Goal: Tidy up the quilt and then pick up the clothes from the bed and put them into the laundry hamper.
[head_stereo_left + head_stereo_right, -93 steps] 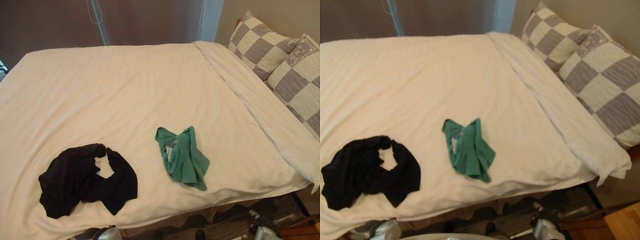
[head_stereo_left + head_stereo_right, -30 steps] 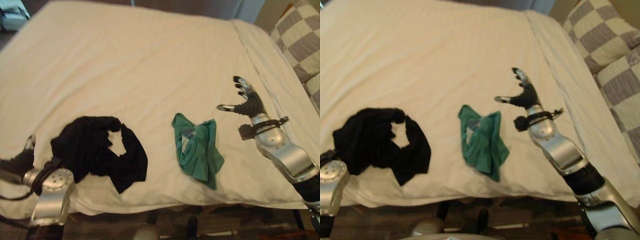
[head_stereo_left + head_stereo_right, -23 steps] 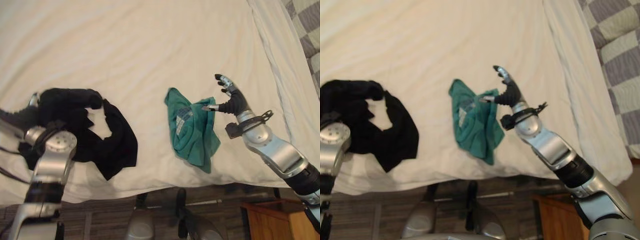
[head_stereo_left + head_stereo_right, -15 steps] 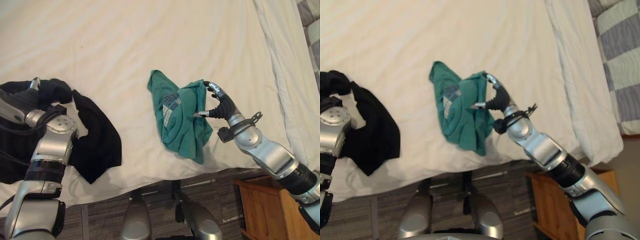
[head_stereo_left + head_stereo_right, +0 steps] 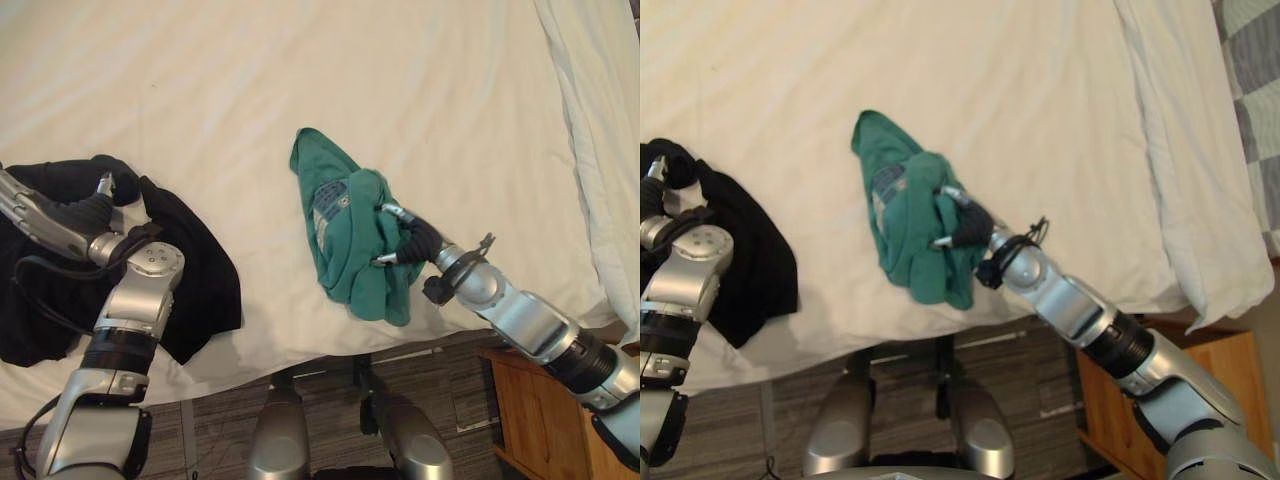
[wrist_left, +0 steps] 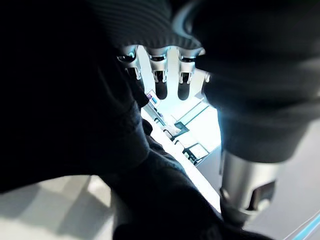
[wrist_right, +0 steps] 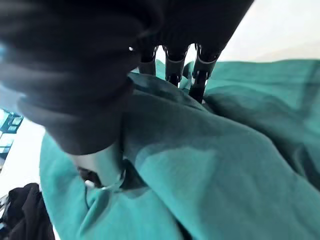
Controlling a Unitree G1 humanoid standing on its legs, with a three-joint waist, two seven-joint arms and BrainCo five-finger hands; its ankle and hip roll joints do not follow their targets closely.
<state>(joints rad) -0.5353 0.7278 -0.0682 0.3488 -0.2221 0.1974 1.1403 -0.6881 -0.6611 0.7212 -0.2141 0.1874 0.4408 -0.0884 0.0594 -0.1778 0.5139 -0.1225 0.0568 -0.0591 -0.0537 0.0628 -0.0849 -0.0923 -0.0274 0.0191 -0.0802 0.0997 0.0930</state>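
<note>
About to grip green shirt [image 5: 350,225], right hand [image 5: 415,240] still mostly open

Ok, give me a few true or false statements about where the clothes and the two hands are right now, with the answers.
1. The right hand is closed on the green shirt. False: it is still mostly open, only starting to close.
2. The green shirt lies on the floor. False: it lies on the white quilt.
3. The left hand is at the black garment. True.
4. The black garment lies on top of the green shirt. False: they lie apart, the black one to the robot's left.
5. Both garments lie near the bed's front edge. True.
</note>
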